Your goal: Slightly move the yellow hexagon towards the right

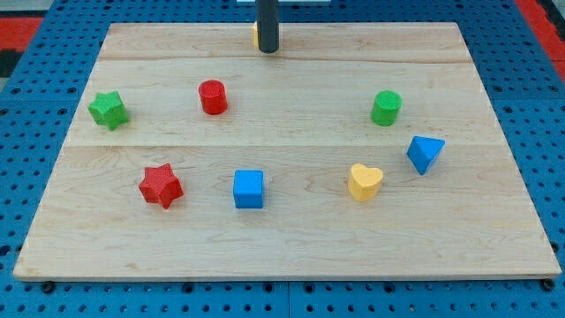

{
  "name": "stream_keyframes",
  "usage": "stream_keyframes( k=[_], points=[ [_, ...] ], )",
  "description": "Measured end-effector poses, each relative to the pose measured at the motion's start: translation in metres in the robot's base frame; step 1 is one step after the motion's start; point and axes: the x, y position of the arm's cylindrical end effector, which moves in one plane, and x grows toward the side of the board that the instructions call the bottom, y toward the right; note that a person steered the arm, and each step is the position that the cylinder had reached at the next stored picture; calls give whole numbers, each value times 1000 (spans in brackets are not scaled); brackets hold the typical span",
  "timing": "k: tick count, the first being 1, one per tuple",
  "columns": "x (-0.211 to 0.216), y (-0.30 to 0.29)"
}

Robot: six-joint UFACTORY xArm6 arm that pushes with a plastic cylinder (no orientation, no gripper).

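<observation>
Pale wooden table [291, 238] on blue pegboard [26, 177]; my tip [267, 50] covers most of the yellow block [253, 34]; no fingers fitted.

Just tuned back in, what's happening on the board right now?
My tip is at the view's top edge of the wooden board, right against the yellow hexagon, which it mostly hides; only a yellow sliver shows on the rod's left. The other seven blocks, including the red cylinder and green cylinder, sit apart, untouched.
</observation>
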Motion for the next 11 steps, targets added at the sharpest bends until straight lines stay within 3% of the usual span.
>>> stream_keyframes(
  k=[3, 5, 8, 9, 10, 11],
  points=[
    [14, -74],
    [-57, -89],
    [-17, 36],
    [-23, 86],
    [-56, 85],
    [-55, 88]
  ],
)
